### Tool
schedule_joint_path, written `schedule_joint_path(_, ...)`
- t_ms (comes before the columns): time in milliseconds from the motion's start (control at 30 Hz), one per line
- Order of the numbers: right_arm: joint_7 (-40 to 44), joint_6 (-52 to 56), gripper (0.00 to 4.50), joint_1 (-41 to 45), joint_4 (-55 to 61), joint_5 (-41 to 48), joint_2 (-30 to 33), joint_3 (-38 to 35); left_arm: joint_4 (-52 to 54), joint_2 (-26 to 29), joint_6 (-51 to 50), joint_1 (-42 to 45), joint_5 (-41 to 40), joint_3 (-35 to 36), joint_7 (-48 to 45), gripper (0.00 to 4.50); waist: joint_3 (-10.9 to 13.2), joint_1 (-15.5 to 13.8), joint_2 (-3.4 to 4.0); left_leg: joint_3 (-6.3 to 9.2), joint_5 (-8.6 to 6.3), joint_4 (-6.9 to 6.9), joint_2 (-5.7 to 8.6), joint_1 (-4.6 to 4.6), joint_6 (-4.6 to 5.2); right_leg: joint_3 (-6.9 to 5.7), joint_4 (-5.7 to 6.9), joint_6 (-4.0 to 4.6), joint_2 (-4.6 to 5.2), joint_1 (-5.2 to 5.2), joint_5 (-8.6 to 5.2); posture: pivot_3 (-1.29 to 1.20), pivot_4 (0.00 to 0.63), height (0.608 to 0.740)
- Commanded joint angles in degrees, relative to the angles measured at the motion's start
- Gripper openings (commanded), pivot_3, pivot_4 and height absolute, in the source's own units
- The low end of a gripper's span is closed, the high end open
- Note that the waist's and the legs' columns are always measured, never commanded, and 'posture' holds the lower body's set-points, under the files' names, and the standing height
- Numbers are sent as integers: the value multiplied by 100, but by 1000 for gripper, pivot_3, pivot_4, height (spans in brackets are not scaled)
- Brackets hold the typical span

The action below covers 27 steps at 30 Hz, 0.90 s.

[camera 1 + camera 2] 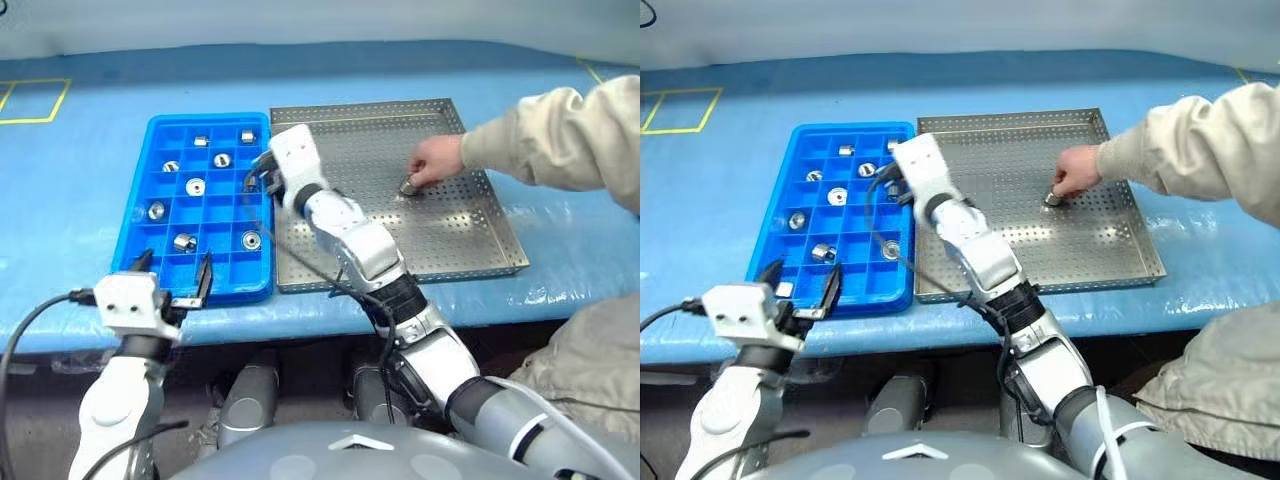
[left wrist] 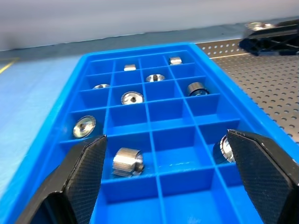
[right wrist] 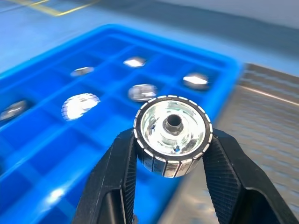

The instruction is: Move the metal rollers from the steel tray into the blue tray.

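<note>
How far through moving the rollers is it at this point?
Well along. Eight metal rollers already sit in the blue tray. The right tool grips another over that tray's edge. On the steel tray, one roller shows under a person's hand. The left tool is open.

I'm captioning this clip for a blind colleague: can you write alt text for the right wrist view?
The right gripper clamps a shiny metal roller between its two black fingers, the roller's centre hole facing the camera. Behind it lies the blue tray with more rollers in its compartments, and the steel tray beside it.
</note>
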<state>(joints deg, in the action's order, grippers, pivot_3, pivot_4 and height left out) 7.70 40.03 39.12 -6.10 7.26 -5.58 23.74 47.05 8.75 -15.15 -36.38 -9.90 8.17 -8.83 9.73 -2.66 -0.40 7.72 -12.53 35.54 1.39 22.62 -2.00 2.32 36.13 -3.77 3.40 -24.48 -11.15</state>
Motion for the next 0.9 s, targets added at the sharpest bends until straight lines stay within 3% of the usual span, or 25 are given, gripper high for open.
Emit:
schedule_joint_path(33,877,275,1688,88,382,44,119,609,267,-175,566,-430,-18,168,-7,4500,0,-96,-2,2,0,3,1,0,0,-4,-2,-1,2,2,0,387,150,740)
schedule_joint_path(200,1587,580,1688,-127,548,34,276,1235,322,-410,931,-972,-119,183,-42,4500,1,-299,-10,2,-1,10,1,13,-2,-15,-7,-2,8,-4,-1,431,150,740)
schedule_joint_path(467,2248,1450,1688,-655,1370,189,982,1561,229,-328,856,-728,-63,-10,-115,4500,0,-537,-12,6,-3,7,3,27,-4,-23,-13,-3,10,-12,-1,391,150,740)
schedule_joint_path(500,2236,1489,2428,-711,1428,193,992,1534,219,-293,801,-638,-97,-29,-143,4500,-2,-546,-12,5,-4,7,3,27,-7,-23,-16,-3,10,-12,-1,391,150,740)
schedule_joint_path(733,1409,1631,4471,-1082,1615,207,254,449,-37,365,-104,708,-382,51,-437,4500,-11,-409,-14,2,-9,-4,-2,19,-15,-23,-12,-3,4,-13,-8,250,150,740)
schedule_joint_path(900,-505,581,4471,-1335,1591,-303,-536,-1128,-501,809,-618,2033,-674,-85,-758,4500,-11,-264,-13,6,-2,9,-2,13,-24,-25,-3,-11,2,-3,-2,129,150,740)
